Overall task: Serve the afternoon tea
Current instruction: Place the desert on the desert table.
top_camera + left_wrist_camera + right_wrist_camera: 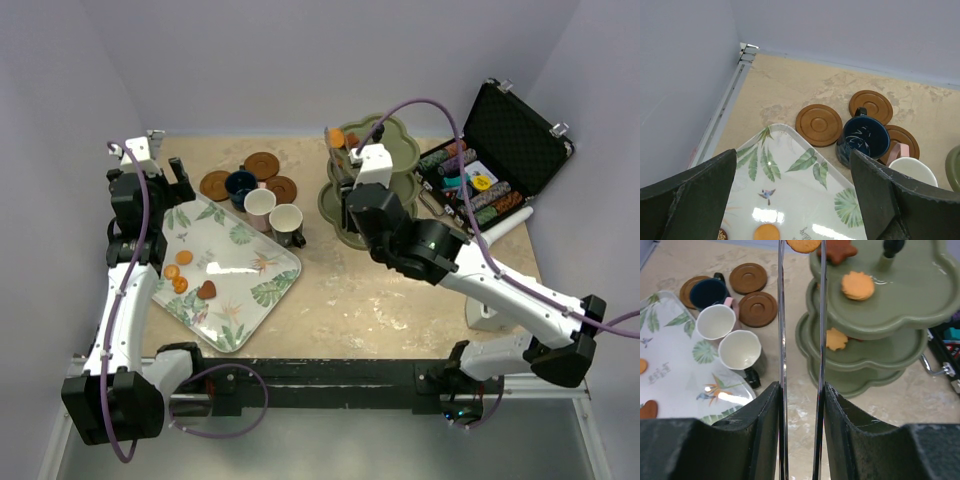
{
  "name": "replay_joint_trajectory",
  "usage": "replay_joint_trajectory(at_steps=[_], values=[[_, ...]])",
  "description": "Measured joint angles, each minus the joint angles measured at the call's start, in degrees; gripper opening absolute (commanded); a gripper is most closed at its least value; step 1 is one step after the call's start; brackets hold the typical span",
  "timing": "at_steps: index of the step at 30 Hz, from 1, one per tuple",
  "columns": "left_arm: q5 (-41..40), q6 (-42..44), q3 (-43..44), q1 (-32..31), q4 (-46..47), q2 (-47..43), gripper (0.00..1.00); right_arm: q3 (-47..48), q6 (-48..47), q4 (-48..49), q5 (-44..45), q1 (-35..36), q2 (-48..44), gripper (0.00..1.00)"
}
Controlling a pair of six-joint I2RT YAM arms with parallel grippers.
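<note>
Fingers of right gripper (pixel 801 392) clamped on metal tongs (pixel 782 315) pinching round orange biscuit (pixel 803 244) | left gripper (pixel 793 152) spread wide over tray (pixel 790 165) | olive-green scalloped stand (pixel 920 295): orange flower-edged biscuit (pixel 858 285) on top tier

Three cups (pixel 260 204), three saucers (pixel 262 164), one stand (pixel 920 290), one tray (pixel 235 265), one chip case (pixel 515 130), at least eight biscuits (pixel 185 257).

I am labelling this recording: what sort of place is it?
Most likely a robot test bench, not a tea room: a left arm and right arm bolted to the table, plain walls close around it, and a case of poker chips.
</note>
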Motion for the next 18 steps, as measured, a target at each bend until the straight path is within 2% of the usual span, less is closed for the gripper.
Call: replay_joint_trajectory(at_steps=[6, 18], values=[[0.0, 0.0, 0.0, 0.0, 0.0, 0.0, 0.99, -0.2, -0.6, -3.0, -0.1, -4.4, -3.4, 0.36], [0.3, 0.0, 0.0, 0.0, 0.0, 0.0, 0.99, -4.0, 0.1, -5.7, -2.8, -6.7, -7.8, 0.36]])
